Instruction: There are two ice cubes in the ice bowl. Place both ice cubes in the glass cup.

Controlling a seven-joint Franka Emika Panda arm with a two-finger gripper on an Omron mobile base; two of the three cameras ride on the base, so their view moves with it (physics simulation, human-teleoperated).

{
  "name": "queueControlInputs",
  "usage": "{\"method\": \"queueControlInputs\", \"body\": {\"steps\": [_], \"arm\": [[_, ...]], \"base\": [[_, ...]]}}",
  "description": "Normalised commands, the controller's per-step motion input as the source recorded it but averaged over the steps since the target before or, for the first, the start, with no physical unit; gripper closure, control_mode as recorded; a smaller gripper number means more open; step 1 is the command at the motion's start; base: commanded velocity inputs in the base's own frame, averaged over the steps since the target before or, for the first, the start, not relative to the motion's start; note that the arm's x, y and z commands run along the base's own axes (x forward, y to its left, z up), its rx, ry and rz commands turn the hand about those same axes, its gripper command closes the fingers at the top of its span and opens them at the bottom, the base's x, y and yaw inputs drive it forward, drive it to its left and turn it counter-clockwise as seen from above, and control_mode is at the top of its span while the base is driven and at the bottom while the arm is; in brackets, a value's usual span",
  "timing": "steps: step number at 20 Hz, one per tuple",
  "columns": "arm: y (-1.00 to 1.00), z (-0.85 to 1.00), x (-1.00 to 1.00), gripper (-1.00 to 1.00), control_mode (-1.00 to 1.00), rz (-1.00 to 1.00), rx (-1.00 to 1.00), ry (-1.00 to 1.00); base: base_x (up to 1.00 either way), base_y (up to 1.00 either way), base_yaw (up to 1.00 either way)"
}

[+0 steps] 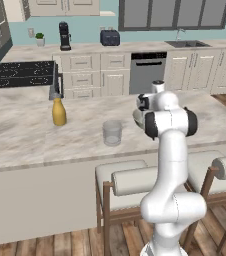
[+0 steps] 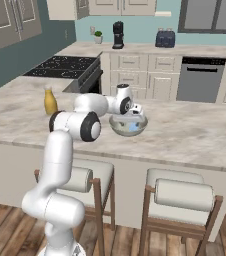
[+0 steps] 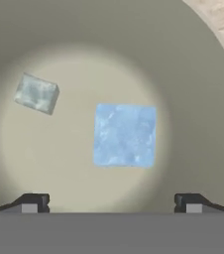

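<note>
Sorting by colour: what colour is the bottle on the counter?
Yellow; the bottle shows best in the left base view.

Home kitchen, rendered: marble-look island worktop (image 1: 25, 135) with padded bar stools (image 1: 130, 182) along its near edge; black hob (image 1: 22, 74), dishwasher (image 1: 147, 72), sink (image 1: 187, 44), coffee machine (image 1: 64, 36), probably a toaster (image 1: 110, 37) on the back counter

no readable text, labels or numbers anywhere

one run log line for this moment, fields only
phase: reach into ice bowl | gripper: open, above ice cubes | held: nothing | glass cup: empty on counter
</note>
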Motion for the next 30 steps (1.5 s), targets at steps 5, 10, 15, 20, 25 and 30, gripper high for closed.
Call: {"method": "queueControlInputs", "body": {"steps": [5,10,15,20,25,30], "arm": [[0.0,-0.35,0.22,-1.0,-1.0,0.0,-0.05,0.0],[0.0,-0.34,0.27,-1.0,-1.0,0.0,-0.03,0.0],[0.0,-0.21,0.37,-1.0,-1.0,0.0,0.0,-0.03],[0.0,-0.16,0.06,1.0,-1.0,-0.03,0.0,0.07],[0.0,0.25,-0.92,1.0,-1.0,0.0,0.07,-0.01],[0.11,0.68,-1.0,1.0,-1.0,0.0,0.12,-0.14]], "base": [[0.0,0.0,0.0],[0.0,0.0,0.0],[0.0,0.0,0.0],[0.0,0.0,0.0],[0.0,0.0,0.0],[0.0,0.0,0.0]]}}
